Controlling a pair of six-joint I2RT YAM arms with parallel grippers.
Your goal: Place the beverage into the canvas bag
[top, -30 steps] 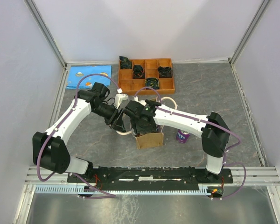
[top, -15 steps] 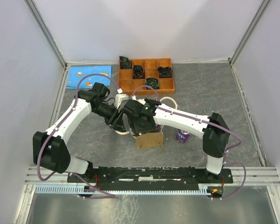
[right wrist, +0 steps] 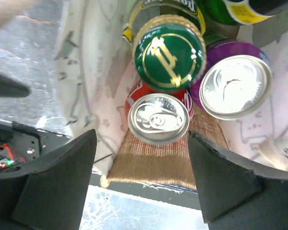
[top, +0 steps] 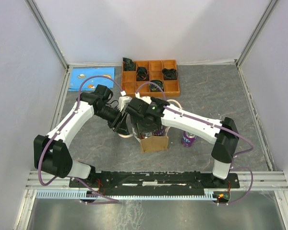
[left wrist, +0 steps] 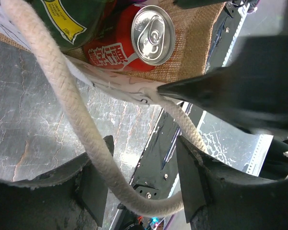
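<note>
My right hand (right wrist: 141,139) hangs over the mouth of the canvas bag (top: 153,143) with its fingers spread wide and nothing between them. Looking down through it I see a red can (right wrist: 158,119), a purple can (right wrist: 235,86) and a green-capped bottle (right wrist: 170,57) packed close together inside.

My left hand (left wrist: 144,141) is at the bag's left side. Its fingers are apart, and the rope handle (left wrist: 62,91) runs through the gap rather than being pinched.

One drink is outside: a loose can (top: 187,139) standing upright on the worktop (top: 221,96), just beside the bag on its right. I take that as the one to go in.

I expect it to be stiff along its height but thin-walled, so a hard squeeze could dent it. The painted metal is probably slick, and if it is full it will have some weight. I would close across the body at about mid-height, not on the rim.

The bag is soft cloth, so its mouth will sag unless it is held open. The room left inside looks tight.
</note>
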